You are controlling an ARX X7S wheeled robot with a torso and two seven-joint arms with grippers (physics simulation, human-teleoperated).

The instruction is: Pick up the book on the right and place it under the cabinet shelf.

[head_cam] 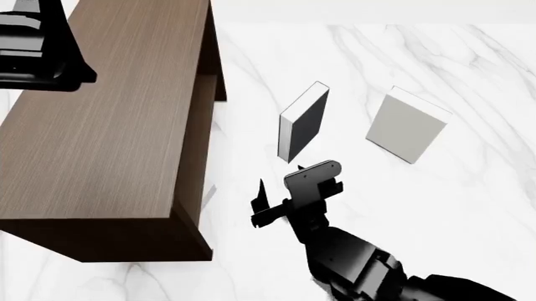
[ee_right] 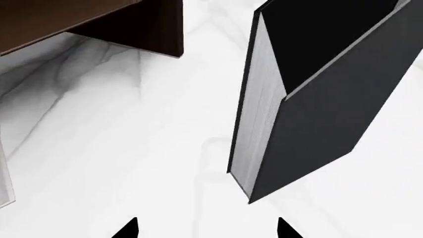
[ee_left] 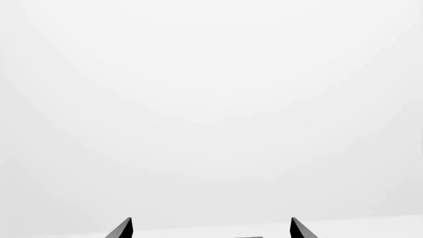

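The pale off-white book point(head_cam: 408, 125) stands tilted on the white marble floor at the right, apart from both grippers. The dark brown wood-grain cabinet point(head_cam: 109, 125) fills the left; its corner shows in the right wrist view point(ee_right: 99, 25). Its inner shelf is hidden from here. My right gripper point(head_cam: 280, 179) is open and empty, low between the cabinet and a black-covered book point(head_cam: 303, 122), and well left of the pale book. In the right wrist view the open gripper point(ee_right: 207, 229) faces the black book point(ee_right: 317, 99). My left gripper point(ee_left: 210, 229) is open and empty, facing blank white.
My left arm point(head_cam: 34, 44) hangs above the cabinet's far left top. A thin pale sliver point(head_cam: 208, 194) shows at the cabinet's open side, also at the right wrist view's edge point(ee_right: 4, 183). Marble floor point(head_cam: 452, 207) surrounds the books.
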